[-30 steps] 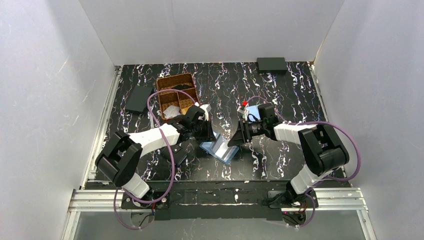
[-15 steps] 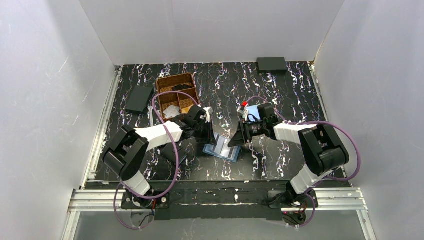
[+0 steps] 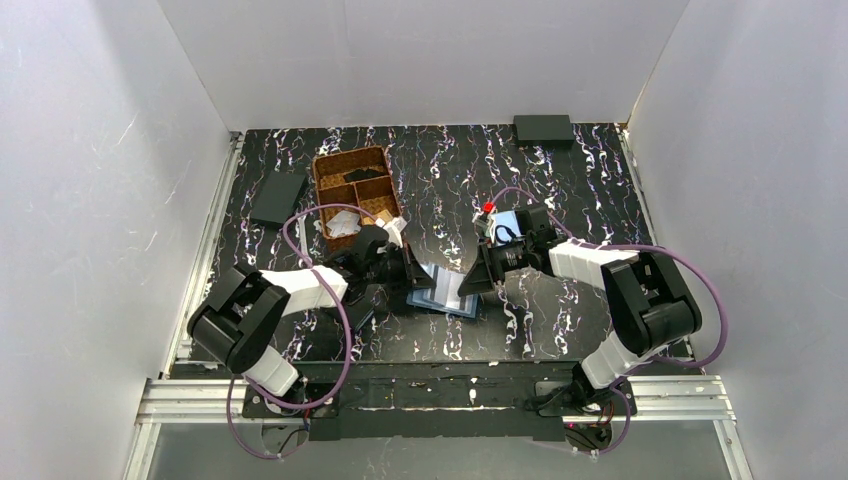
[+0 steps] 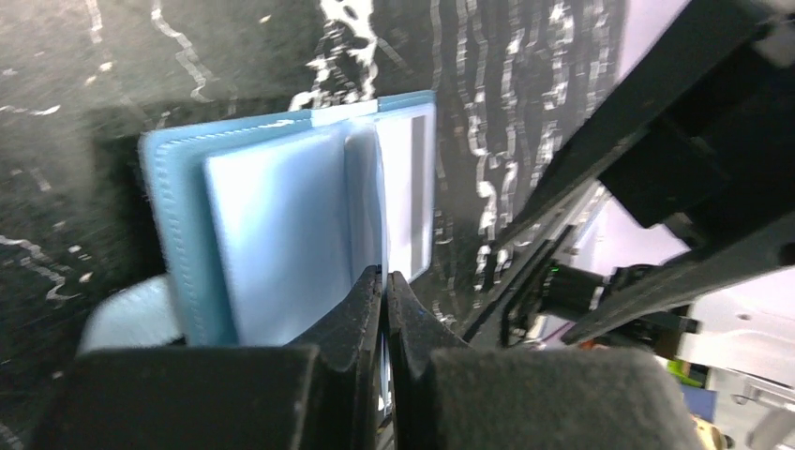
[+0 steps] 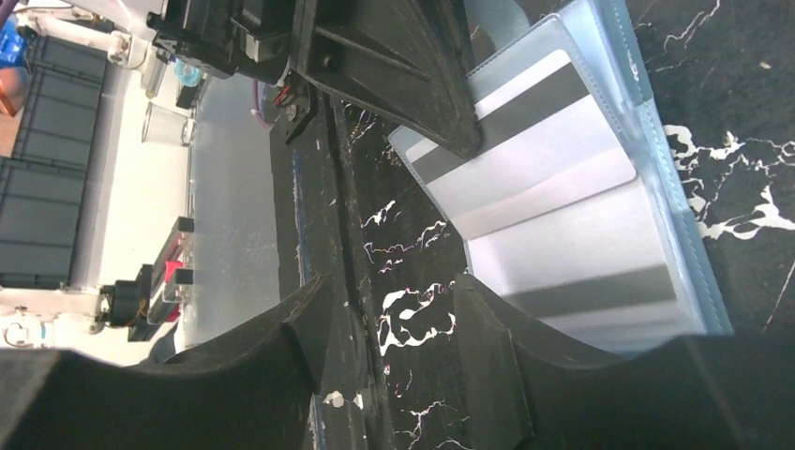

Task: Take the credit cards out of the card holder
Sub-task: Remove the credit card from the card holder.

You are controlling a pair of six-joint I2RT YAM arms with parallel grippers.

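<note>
Two whitish plastic credit cards (image 5: 548, 159), each with a dark stripe, sit in the clear pockets of the steel-blue bifold card holder (image 3: 447, 292). The holder lies open on the black, white-veined table (image 3: 570, 180), between the two sets of fingers.

The left fingers (image 4: 370, 300) are pressed together on the near edge of a pale-blue inner leaf of the holder. In the left wrist view that leaf runs down into the slit between their tips, and one striped card shows just beyond them on the far page. Seen from the right wrist, these fingers form a single black wedge whose tip lies over a corner of the farther card, on its stripe.

The right fingers (image 5: 483, 323) are spread apart, with only bare table in the gap between them. The open holder lies just beside and past their tips; whether one tip touches its edge cannot be told. Both cards are still in the holder, one overlapping the other.

Beyond the left fingers, a little apart, stands a brown woven basket (image 3: 322, 165) divided into compartments, with white slips in the part nearest them. A flat black wallet (image 3: 278, 197) lies farther out on their outer side. Just behind the right fingers sits a small pale-blue object (image 3: 505, 222), and well beyond it, at the table's far edge, lies a second black wallet (image 3: 543, 128).
</note>
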